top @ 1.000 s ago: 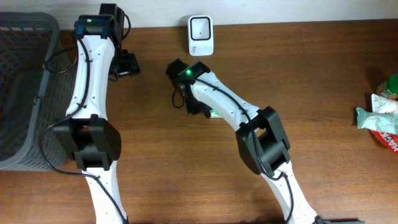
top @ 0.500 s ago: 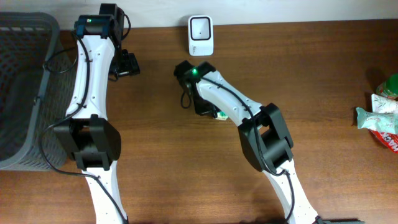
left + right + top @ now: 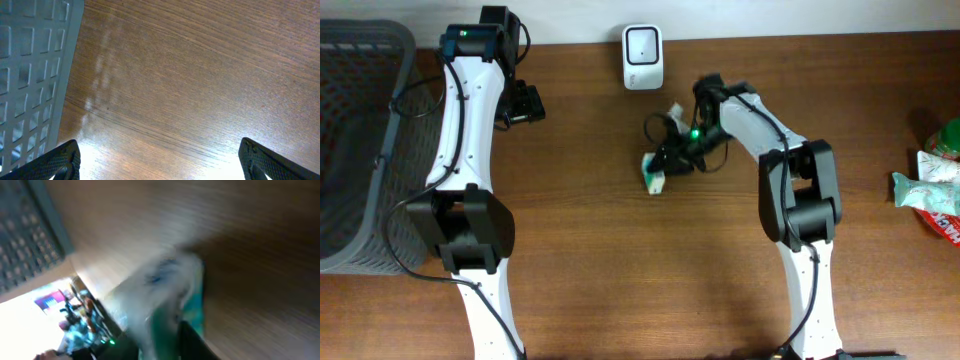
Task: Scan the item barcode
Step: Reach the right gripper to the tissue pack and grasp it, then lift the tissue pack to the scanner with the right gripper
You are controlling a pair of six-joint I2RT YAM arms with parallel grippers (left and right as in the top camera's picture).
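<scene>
Overhead, starting at the left edge of the frame: grey mesh basket [image 3: 360,140] on the wooden table [image 3: 580,260]. Just right of it, toward the upper left, left gripper [image 3: 525,103] hanging over bare wood, touching nothing. On the left wrist view, fingertips [image 3: 57,160] far apart at the two lower corners, so jaws standing wide and empty. At top centre, white scanner [image 3: 642,57] near the table's back edge. Below it and slightly to the right, small green and white item [image 3: 654,174] lying at the tip of the right gripper [image 3: 667,163], apart from the scanner. Right wrist view too blurred; cannot tell whether pinched or only touched. At the right edge, snack packets [image 3: 928,190].
</scene>
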